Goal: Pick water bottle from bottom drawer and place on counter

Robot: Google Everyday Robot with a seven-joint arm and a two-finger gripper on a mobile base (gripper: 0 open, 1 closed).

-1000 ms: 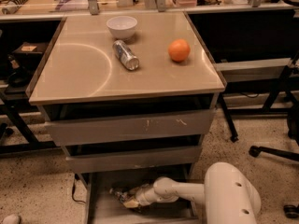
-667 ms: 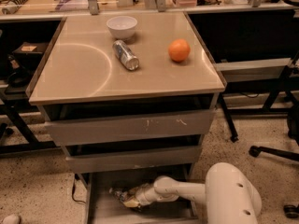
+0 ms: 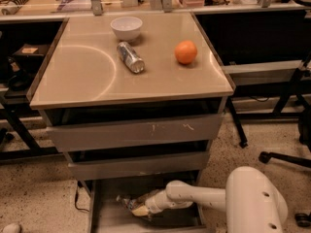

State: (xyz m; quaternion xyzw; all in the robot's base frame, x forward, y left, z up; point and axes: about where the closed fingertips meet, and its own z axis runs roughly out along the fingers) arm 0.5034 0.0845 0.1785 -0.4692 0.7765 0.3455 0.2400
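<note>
The bottom drawer (image 3: 104, 217) is pulled open below the two taller grey drawers. The water bottle (image 3: 124, 201) is held in my gripper, being lifted off the drawer floor, only partly visible. My gripper (image 3: 139, 209) reaches in from the right on the white arm (image 3: 194, 197) and holds the bottle. The tan counter (image 3: 82, 76) is above.
On the counter are a white bowl (image 3: 126, 27), a silver can (image 3: 130, 57) lying on its side and an orange (image 3: 186, 52). The robot's white body (image 3: 255, 203) fills the lower right. An office chair base (image 3: 286, 157) stands at the right, and a desk frame at the left.
</note>
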